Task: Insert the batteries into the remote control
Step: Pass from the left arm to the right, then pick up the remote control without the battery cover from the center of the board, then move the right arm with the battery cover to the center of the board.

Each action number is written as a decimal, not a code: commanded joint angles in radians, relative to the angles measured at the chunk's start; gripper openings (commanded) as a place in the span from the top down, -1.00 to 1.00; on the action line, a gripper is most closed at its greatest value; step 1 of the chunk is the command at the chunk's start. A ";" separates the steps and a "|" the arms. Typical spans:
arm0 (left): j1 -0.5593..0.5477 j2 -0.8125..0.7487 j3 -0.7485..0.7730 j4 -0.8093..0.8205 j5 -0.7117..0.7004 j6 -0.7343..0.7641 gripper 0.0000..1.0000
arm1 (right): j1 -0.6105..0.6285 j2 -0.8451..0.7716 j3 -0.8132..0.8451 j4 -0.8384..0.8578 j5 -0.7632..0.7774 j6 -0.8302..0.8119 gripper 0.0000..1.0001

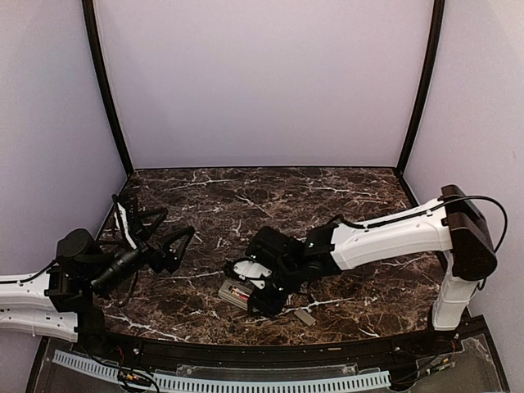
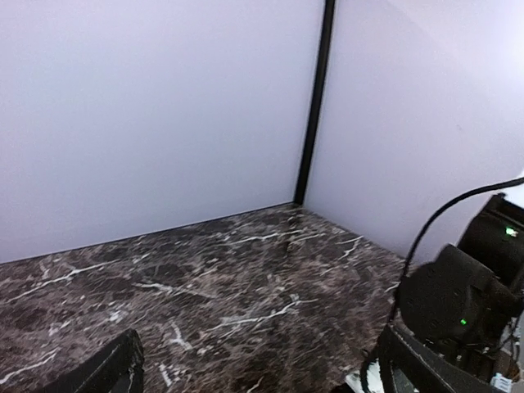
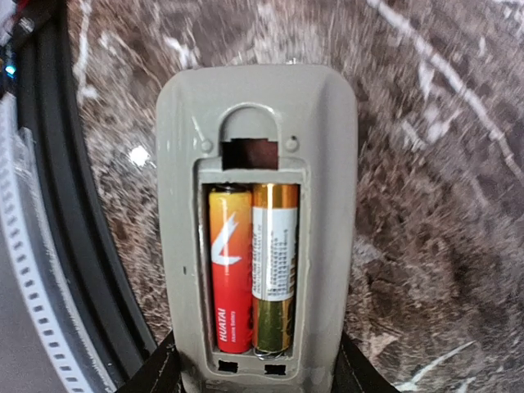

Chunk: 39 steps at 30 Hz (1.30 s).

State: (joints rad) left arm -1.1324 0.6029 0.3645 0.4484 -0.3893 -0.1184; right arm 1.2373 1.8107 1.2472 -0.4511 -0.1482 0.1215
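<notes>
The remote control (image 3: 258, 123) lies greyish-beige back up with its battery bay uncovered. A red battery (image 3: 230, 270) and a gold battery (image 3: 274, 262) sit side by side in the bay. My right gripper (image 3: 255, 372) grips the near end of the remote, a black finger (image 3: 160, 370) against each long side. In the top view the right gripper (image 1: 264, 295) holds the remote (image 1: 236, 293) low over the table near the front edge. My left gripper (image 1: 160, 231) is open and empty at the left, raised and apart from the remote.
A small flat grey cover piece (image 1: 304, 317) lies on the marble table (image 1: 270, 205) just right of the remote. The black front rail (image 1: 246, 352) runs close in front of the remote. The left wrist view shows two fingers (image 2: 106, 368) and the right arm (image 2: 458, 303).
</notes>
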 commanded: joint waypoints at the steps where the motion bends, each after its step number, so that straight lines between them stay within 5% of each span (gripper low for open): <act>1: 0.003 0.018 -0.001 -0.221 -0.269 -0.067 -0.98 | 0.062 0.101 0.081 -0.168 0.115 0.058 1.00; 10: 0.003 -0.049 -0.030 -0.264 -0.223 -0.106 -0.97 | 0.078 0.182 0.133 -0.276 0.180 0.184 0.92; 16: 0.003 -0.060 -0.036 -0.263 -0.207 -0.099 -0.97 | 0.104 0.208 0.173 -0.323 0.194 0.201 0.12; 28: 0.003 -0.056 -0.048 -0.243 -0.149 -0.105 -0.97 | 0.105 -0.043 0.203 -0.290 0.230 0.351 -0.61; 33: 0.003 -0.060 -0.043 -0.260 -0.126 -0.113 -0.97 | 0.093 -0.155 0.072 -0.377 0.300 0.535 -0.47; 39: 0.003 -0.067 -0.061 -0.237 -0.109 -0.118 -0.95 | 0.094 -0.218 -0.125 -0.449 0.254 0.754 0.36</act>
State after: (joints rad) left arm -1.1305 0.5541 0.3340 0.2077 -0.5171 -0.2260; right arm 1.3293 1.5929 1.2343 -0.8120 0.1207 0.6937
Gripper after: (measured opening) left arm 0.979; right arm 0.447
